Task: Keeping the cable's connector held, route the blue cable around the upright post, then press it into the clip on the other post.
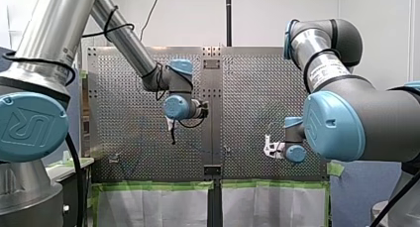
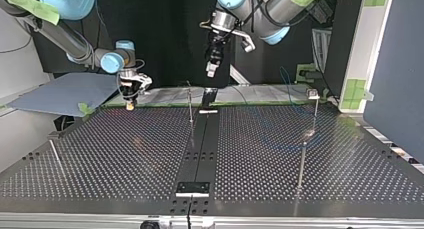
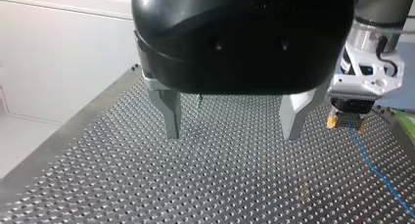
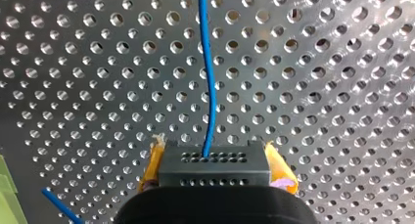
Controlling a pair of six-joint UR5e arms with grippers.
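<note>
Two robot arms work over a perforated metal table (image 2: pixel 125 154). In the right wrist view, the right gripper (image 4: pixel 215 160) pinches a black connector (image 4: pixel 215 171) between its yellow pads (image 4: pixel 280 168), one pad pressed on each side of the block. The blue cable (image 4: pixel 208 87) leaves the front face of the connector and runs straight ahead of the gripper over the table's holes. A second short stretch of blue cable shows beside the gripper.

In the top view this gripper hangs low at the far edge of the table, at the view's left. The left gripper (image 3: pixel 234 128) hangs higher, near the middle of the far edge. Its two metal fingers (image 3: pixel 170 111) are spread wide with nothing between them. From its wrist view, the right gripper shows beside it, with the cable trailing away across the table.

A thin upright post (image 2: pixel 190 106) stands near the table's middle. Another post (image 2: pixel 315 114), with a small fitting on top, stands at the top view's right. Whether the cable touches either post cannot be told.
</note>
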